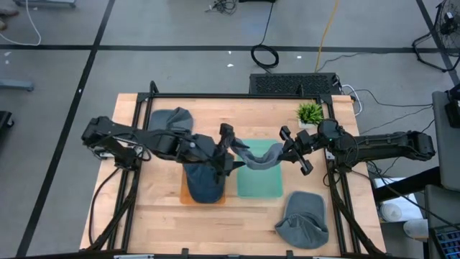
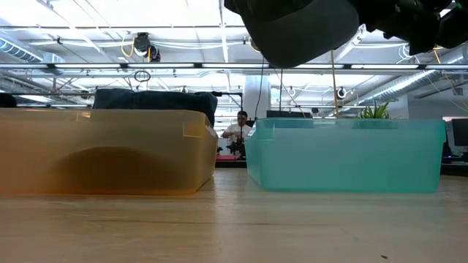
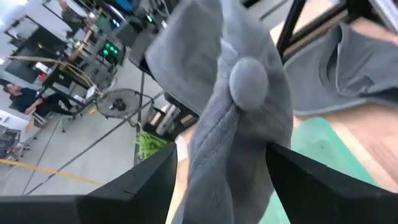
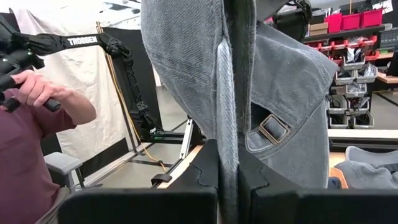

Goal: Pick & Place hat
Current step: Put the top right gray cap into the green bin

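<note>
A grey hat [image 1: 260,157] hangs between my two grippers, above the teal bin [image 1: 244,188]. In the low view the hat [image 2: 307,29] is clear of the teal bin's rim [image 2: 344,124]. My left gripper [image 1: 233,150] is part open around the hat's left end. My right gripper [image 1: 291,151] is shut on its right end. A dark blue hat [image 1: 203,183] lies in the orange bin [image 1: 184,198] and rises above its rim [image 2: 153,98]. My left gripper has the hat's crown cloth just below the top button [image 3: 249,78] between its two open fingers [image 3: 143,180], not yet gripped. The fingers come level from the table's left. The hat is lifted clear of the bin. My right gripper pinches a folded edge of the hat [image 4: 228,143] between its two fingers [image 4: 205,174], next to the back strap with its buckle [image 4: 273,129]. The fingers come level from the table's right. The hat is clear of the bin and sags a little between the grippers.
A grey hat [image 1: 171,121] lies at the far left of the table and another [image 1: 303,219] at the near right. A small green plant [image 1: 310,113] stands at the far right. A person's hand and sleeve [image 4: 37,106] show beyond the table.
</note>
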Robot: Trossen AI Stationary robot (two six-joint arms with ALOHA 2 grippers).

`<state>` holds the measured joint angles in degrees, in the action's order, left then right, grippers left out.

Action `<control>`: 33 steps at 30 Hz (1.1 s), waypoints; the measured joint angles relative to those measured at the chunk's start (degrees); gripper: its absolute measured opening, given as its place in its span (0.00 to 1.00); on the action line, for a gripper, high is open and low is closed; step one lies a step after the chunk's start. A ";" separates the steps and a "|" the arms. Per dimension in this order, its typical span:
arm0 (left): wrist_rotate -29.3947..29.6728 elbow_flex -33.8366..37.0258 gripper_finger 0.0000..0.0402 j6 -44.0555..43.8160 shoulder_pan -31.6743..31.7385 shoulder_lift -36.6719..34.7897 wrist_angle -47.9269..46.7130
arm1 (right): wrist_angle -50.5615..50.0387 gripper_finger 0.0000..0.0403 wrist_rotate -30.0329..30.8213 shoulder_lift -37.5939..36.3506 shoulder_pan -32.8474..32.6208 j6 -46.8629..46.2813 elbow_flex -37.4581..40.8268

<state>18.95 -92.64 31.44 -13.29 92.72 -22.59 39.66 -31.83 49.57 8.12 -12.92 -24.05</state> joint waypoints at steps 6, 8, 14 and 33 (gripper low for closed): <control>-0.27 0.04 0.64 -2.21 0.03 -0.43 0.78 | -1.78 0.00 0.00 0.01 0.00 0.30 0.00; -0.38 0.04 0.64 -3.35 0.03 -0.73 1.25 | -1.83 0.00 0.00 -0.01 0.00 0.30 0.00; -0.49 0.02 0.64 -5.02 -0.03 -0.80 1.35 | -3.31 0.00 0.00 -0.01 0.00 0.73 0.00; -4.08 0.02 0.17 -9.14 -1.26 -0.80 -0.85 | -3.94 0.00 0.20 -0.01 0.00 1.64 0.00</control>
<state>14.87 -92.62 22.30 -14.55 91.92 -23.44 35.71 -31.63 49.56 8.12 -11.28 -24.05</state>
